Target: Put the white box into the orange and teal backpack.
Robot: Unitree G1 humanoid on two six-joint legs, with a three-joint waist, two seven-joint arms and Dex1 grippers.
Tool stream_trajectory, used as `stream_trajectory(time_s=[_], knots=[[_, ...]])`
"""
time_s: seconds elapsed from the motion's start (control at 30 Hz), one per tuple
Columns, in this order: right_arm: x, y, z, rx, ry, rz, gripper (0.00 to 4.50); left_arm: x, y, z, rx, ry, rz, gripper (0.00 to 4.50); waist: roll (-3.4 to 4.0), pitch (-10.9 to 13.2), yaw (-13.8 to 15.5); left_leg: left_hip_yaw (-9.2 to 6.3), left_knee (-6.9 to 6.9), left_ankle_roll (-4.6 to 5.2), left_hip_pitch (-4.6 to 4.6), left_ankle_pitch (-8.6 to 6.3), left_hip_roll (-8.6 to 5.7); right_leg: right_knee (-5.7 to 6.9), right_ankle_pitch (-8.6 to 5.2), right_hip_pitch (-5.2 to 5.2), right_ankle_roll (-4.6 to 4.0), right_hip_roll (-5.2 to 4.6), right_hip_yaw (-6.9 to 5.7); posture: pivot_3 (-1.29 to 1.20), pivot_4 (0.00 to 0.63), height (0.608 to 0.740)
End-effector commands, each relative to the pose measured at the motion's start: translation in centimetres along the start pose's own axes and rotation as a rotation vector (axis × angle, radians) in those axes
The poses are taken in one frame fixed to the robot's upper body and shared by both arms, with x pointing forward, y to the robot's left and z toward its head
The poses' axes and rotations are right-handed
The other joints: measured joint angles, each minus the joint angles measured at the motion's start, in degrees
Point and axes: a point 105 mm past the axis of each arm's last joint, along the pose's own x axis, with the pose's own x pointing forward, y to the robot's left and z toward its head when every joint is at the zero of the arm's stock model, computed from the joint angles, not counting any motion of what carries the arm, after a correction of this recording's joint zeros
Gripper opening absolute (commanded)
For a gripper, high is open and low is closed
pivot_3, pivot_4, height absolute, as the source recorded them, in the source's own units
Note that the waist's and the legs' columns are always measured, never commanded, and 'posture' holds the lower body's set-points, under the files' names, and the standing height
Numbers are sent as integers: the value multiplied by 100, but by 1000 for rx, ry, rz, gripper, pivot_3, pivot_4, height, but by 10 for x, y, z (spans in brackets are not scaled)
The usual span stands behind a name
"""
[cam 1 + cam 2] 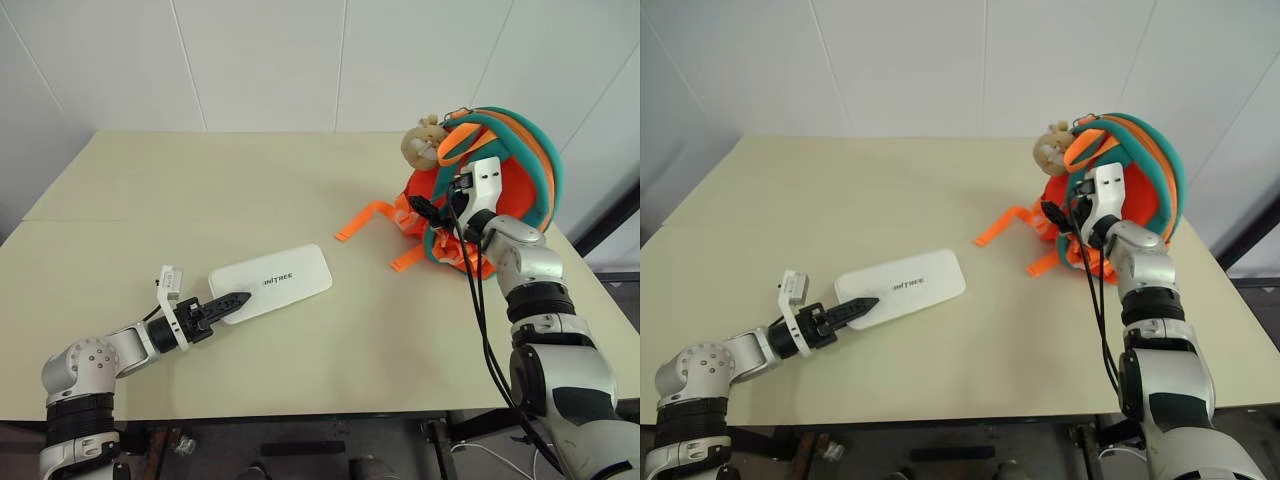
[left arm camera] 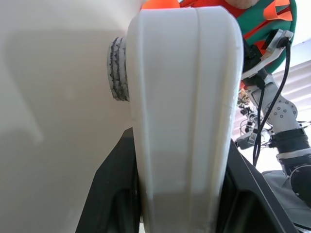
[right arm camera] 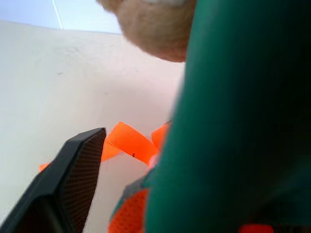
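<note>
White box point(image 1: 272, 282) raised off surface point(image 1: 250, 190), lower centre-left of frame; left pincer point(image 1: 233, 301) pinching its near end.

Box held w/ lettered face up, long axis running lower left to upper right; in left wrist view its rounded white edge point(image 2: 184, 111) sits btwn the two black fingers point(image 2: 114, 194). Orange and teal backpack point(image 1: 515, 185) stands at upper right, well apart from box, orange webbing straps point(image 1: 365, 218) trailing left on surface, tan plush charm point(image 1: 424, 142) at its top left. Right pincer point(image 1: 428, 212) is up against backpack's front by the teal edging; one black finger point(image 3: 73, 179) seen in right wrist view, can't tell if spread or closed.
</note>
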Motion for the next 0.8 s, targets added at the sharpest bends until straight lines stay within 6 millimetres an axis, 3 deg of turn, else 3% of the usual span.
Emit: stream_trajectory(time_s=[0.03, 0.17, 0.27, 0.33, 0.43, 0.57, 0.63, 0.7, 0.8], knots=[[3, 5, 19, -52, -92, 39, 2983, -12, 6, 9, 50, -68, 74, 1339, 0, 0, -21, 0, 0, 0, 0, 0, 0, 1, 0, 0, 0, 0, 0, 0, 150, 740], [1, 30, 30, -35, -169, 229, 1677, -19, -2, 26, 107, -125, 64, 1339, 1, 1, -46, 0, 0, -3, 3, 2, 1, 10, 0, -2, 1, 1, 0, 0, 150, 740], [-13, 68, 53, 44, -293, 516, 692, -27, -7, 37, 150, -146, 81, 1339, 3, 2, -84, 0, 0, -5, 3, 3, 1, 12, 1, -2, 2, 2, 0, 0, 150, 740], [-26, 90, 57, 89, -273, 687, 144, -32, -8, 42, 167, -157, 95, 1339, 5, 3, -93, -2, -4, -6, 2, 2, 3, 13, -1, -2, 5, 3, -1, 0, 150, 740], [-57, 127, 76, 289, -205, 973, 35, -44, -9, 48, 174, -167, 98, 1339, 7, 5, -76, -8, -7, -10, -6, -1, 4, 11, -5, -9, 2, 3, -6, 0, 150, 740], [-105, 166, 94, 359, -109, 1249, 35, -55, -17, 52, 176, -196, 65, 1339, 12, 8, -67, -7, -18, -9, -12, -2, 6, 13, -11, -25, -8, 3, -7, 0, 150, 740], [-124, 176, 96, 390, -57, 1334, 35, -56, -22, 52, 186, -205, 50, 1339, 12, 8, -49, -8, -22, -11, -13, -5, 7, 13, -19, -28, -12, 3, -8, 0, 150, 740], [-138, 185, 93, 409, -1, 1389, 35, -57, -28, 50, 206, -189, 32, 1339, 11, 7, -7, -8, -22, -11, -15, -9, 8, 10, -23, -30, -15, 2, -9, 0, 150, 740], [-161, 195, 66, 400, 161, 1445, 35, -58, -44, 45, 257, -156, -17, 1339, 1, 3, 73, -8, -21, -11, -21, -16, 8, -5, -26, -28, -16, 1, -12, 0, 150, 740]])
